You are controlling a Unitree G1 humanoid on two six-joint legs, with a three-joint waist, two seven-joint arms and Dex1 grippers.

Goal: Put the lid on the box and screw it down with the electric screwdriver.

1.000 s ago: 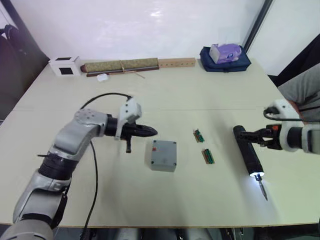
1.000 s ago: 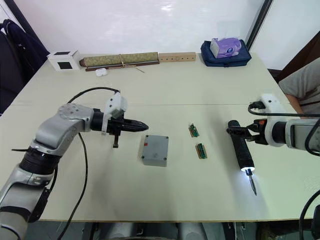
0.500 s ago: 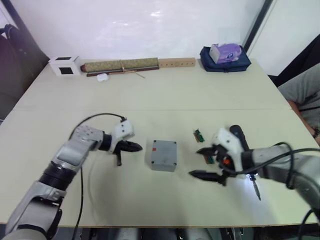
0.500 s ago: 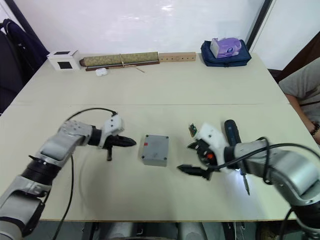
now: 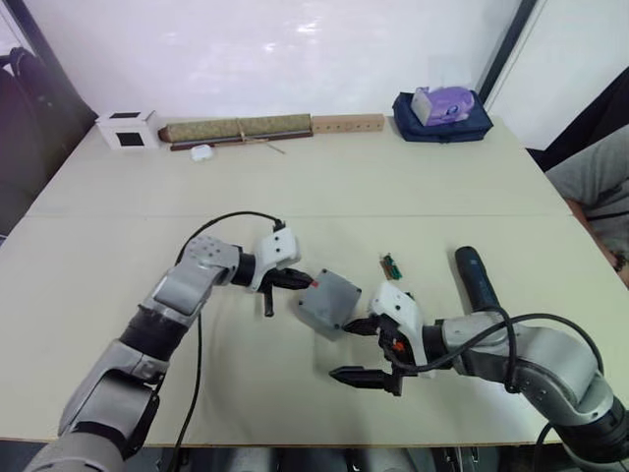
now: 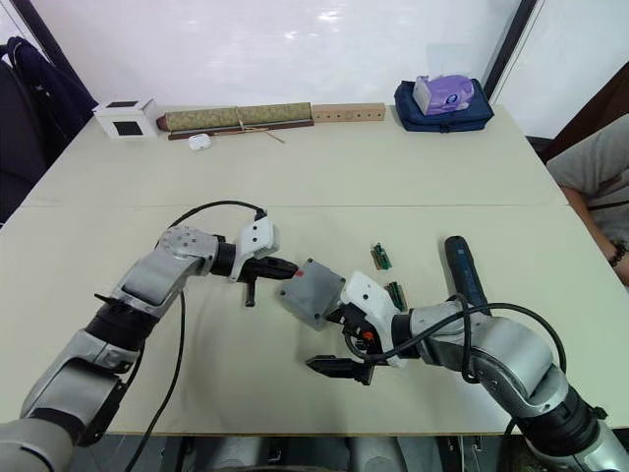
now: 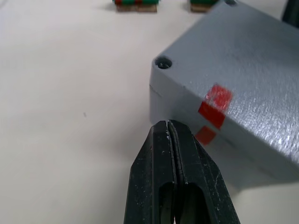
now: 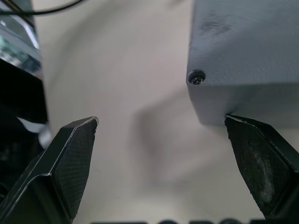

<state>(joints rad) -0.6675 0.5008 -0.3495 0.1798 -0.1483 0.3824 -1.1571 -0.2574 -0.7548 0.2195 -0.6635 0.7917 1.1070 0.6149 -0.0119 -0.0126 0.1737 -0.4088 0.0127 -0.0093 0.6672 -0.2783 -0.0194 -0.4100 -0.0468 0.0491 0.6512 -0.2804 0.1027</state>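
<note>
Resting on the pale wooden table [image 5: 118, 246], the lidded grey square box [image 6: 312, 291] sits between both arms — left gripper [image 6: 292, 265] pinched shut at its red-marked edge, right gripper [image 6: 341, 340] spread wide — so steadying it squarely should precede fetching the black pen-shaped electric screwdriver [image 6: 463, 272] lying apart.

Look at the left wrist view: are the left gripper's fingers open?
No: the left gripper has its two fingers pressed together, tips just short of the box.
</note>
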